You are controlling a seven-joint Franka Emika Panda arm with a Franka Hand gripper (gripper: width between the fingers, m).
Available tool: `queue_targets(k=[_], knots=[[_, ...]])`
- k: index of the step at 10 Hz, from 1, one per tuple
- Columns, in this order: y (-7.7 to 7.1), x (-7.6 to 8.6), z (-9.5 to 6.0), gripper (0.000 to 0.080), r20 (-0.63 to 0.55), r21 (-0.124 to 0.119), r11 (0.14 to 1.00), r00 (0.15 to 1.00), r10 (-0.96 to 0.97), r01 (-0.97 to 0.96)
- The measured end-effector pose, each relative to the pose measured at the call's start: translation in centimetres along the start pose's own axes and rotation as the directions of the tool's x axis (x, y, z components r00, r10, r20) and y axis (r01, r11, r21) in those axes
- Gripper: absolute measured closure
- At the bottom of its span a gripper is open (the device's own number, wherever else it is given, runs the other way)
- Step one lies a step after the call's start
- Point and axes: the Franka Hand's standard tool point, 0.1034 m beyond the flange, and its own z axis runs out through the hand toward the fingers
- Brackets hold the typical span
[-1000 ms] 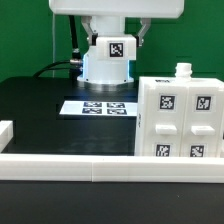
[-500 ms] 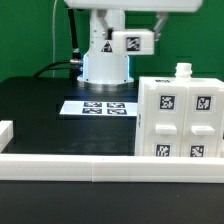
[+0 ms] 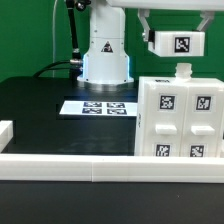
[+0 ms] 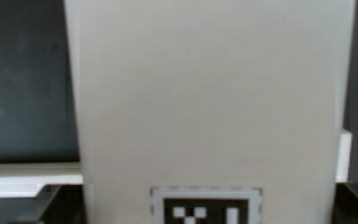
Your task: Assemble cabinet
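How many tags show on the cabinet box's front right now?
4 on the box, by the exterior view: upper-left tag, upper-right tag, lower-left tag, lower-right tag. Hidden sides may carry more.

Bright, even light is falling from above in the exterior view, nearly washing out the white cabinet (image 3: 180, 118) and the rail (image 3: 70, 165). The black table (image 3: 40, 105) is giving back a faint sheen, and shadows are lying soft. In the wrist view the panel (image 4: 202, 100) is looking dull grey and out of focus, its tag (image 4: 208, 208) blurring.
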Motion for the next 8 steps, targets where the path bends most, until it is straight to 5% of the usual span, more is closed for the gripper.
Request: queue_targets(k=[2,8], knots=[[-0.25,1.42,0.36,0.0239,0.017,-0.006,1.0,1.0,-0.025,0.025],[-0.96,1.59,0.85,0.0239,0.02,-0.009,0.999,0.999,-0.033,0.033]])
